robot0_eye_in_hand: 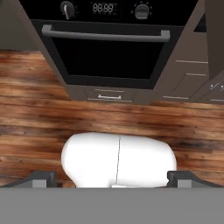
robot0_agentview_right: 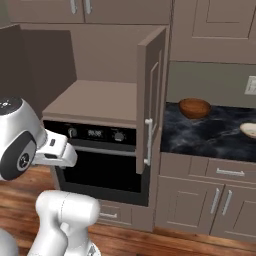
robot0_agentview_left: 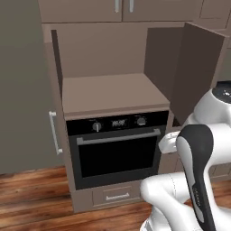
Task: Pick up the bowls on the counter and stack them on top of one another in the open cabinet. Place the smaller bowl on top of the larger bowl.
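The tool (robot0_eye_in_hand: 111, 177), spread wide and holding nothing, faces the oven (robot0_eye_in_hand: 107, 41) (display reads "88:88").

On my counter (robot0_agentview_right: 210, 137) sit the brown bowl (robot0_agentview_right: 194, 108) and, well apart, the cream bowl (robot0_agentview_right: 248, 130); my cabinet (robot0_agentview_left: 113, 92) stands open.

Gripper (robot0_eye_in_hand: 112, 179) jaws stand wide apart, nothing between them, over a wooden plank floor (robot0_eye_in_hand: 39, 118). Beyond the floor stands a black oven (robot0_eye_in_hand: 107, 52): horizontal bar handle (robot0_eye_in_hand: 105, 35) across its door, 2 knobs flanking a digital display (robot0_eye_in_hand: 103, 8) above the handle, 1 drawer (robot0_eye_in_hand: 109, 94) directly below the door.
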Controlling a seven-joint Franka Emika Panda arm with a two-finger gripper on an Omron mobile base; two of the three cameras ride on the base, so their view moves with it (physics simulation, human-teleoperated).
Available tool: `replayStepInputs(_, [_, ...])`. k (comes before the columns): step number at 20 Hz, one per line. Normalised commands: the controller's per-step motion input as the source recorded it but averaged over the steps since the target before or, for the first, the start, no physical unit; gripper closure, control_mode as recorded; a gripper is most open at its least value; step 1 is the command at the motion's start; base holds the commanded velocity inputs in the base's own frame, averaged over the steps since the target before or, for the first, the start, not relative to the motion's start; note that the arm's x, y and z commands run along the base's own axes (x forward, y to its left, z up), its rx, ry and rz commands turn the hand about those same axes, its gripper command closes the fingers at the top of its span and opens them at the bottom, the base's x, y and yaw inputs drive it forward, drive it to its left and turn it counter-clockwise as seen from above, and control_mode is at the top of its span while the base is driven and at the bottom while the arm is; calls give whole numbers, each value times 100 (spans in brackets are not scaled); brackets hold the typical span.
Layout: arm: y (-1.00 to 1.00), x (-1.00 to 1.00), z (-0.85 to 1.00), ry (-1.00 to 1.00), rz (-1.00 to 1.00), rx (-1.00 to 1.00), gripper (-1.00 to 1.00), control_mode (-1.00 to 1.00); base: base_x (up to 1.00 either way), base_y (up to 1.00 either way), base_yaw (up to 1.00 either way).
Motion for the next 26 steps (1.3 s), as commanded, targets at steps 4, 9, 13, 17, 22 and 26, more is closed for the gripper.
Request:
replayStepInputs(4, [0, 0, 0, 0, 0, 0, -100, 100, 0, -12, 0])
replayStepInputs(9, [0, 0, 0, 0, 0, 0, -100, 100, -8, -60, 0])
replayStepInputs(13, [0, 0, 0, 0, 0, 0, -100, 100, -11, -71, 0])
replayStepInputs(17, [0, 0, 0, 0, 0, 0, -100, 100, -9, -73, 0])
replayStepInputs(22, [0, 0, 0, 0, 0, 0, -100, 100, -7, -77, 0])
replayStepInputs(26, [0, 0, 0, 0, 0, 0, -100, 100, -4, -83, 0])
